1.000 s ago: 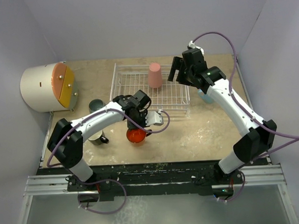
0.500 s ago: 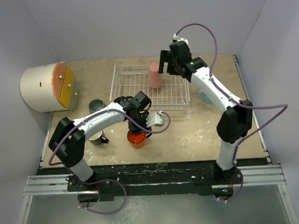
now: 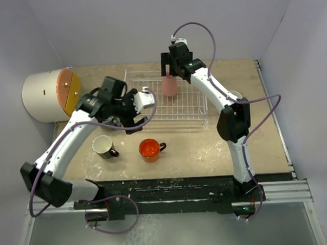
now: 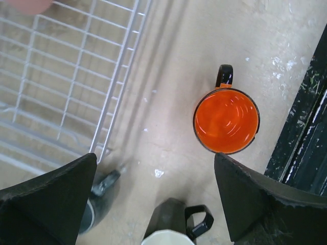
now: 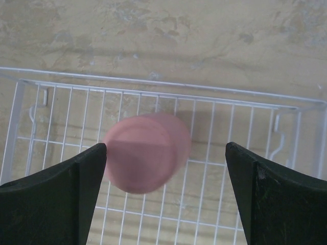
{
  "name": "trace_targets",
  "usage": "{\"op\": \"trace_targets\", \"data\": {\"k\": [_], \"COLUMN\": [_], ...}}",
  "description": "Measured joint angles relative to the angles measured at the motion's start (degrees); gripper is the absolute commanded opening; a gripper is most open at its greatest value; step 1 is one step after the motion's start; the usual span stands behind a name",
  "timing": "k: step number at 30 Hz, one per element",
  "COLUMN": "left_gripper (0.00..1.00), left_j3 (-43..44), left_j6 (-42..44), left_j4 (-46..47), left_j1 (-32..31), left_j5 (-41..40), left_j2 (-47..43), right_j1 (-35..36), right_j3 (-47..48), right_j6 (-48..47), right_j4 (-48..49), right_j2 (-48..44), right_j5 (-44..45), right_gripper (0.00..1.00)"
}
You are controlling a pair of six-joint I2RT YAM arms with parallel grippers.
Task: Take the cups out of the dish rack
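Note:
The white wire dish rack (image 3: 190, 108) holds one upturned pink tumbler (image 3: 170, 84). My right gripper (image 3: 167, 65) hangs open above it. In the right wrist view the tumbler (image 5: 145, 152) lies between the spread fingers of that gripper (image 5: 166, 145), nearer the left one, untouched. My left gripper (image 3: 143, 99) is open and empty over the rack's left edge. On the table stand the orange mug (image 3: 149, 148) and black mug (image 3: 102, 146). Below the left gripper (image 4: 156, 158) the left wrist view shows the orange mug (image 4: 226, 121), black mug (image 4: 176, 224), grey-teal mug (image 4: 99, 196) and rack (image 4: 61, 76).
A cream cylinder with an orange-yellow face (image 3: 45, 96) lies at the back left. The light blue mug's rim (image 3: 236, 95) peeks out behind the right arm. The black front rail (image 3: 166, 185) runs along the table's near edge, close to the orange mug. Walls enclose three sides.
The left gripper opened, let go of the orange mug on the table, and rose back and left toward the rack. The right arm swung left to hover over the pink tumbler.

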Motion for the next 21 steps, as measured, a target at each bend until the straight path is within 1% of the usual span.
{"op": "trace_targets", "data": {"k": [3, 7, 10, 14, 17, 21], "left_gripper": [0.99, 0.99, 0.99, 0.99, 0.99, 0.99], "left_j3": [-0.8, -5.7, -9.0, -11.6, -11.7, -11.9], "left_j6": [-2.5, -5.9, -8.1, -9.8, -10.7, -12.3], "left_j4": [1.3, 4.0, 5.3, 6.2, 6.7, 8.2], "left_j1": [4.2, 5.1, 5.8, 6.8, 6.8, 6.9], "left_j5": [2.0, 4.9, 6.8, 7.9, 8.2, 8.1], "left_j2": [-6.0, -13.3, -15.9, -18.1, -18.7, -18.7], "right_j1": [1.8, 3.1, 3.8, 3.9, 3.9, 3.9], "right_j3": [4.7, 7.5, 9.9, 9.3, 7.8, 6.2], "right_j6": [-0.9, -1.7, -2.2, -2.6, -3.2, -4.0], "right_j4": [-0.3, -1.8, -3.2, -4.4, -4.3, -4.3], "right_j2": [4.6, 7.1, 9.4, 10.0, 9.8, 9.6], "right_j5": [0.3, 0.7, 1.7, 3.6, 4.9, 5.9], "right_gripper": [1.0, 1.0, 0.99, 0.95, 0.87, 0.68]}}
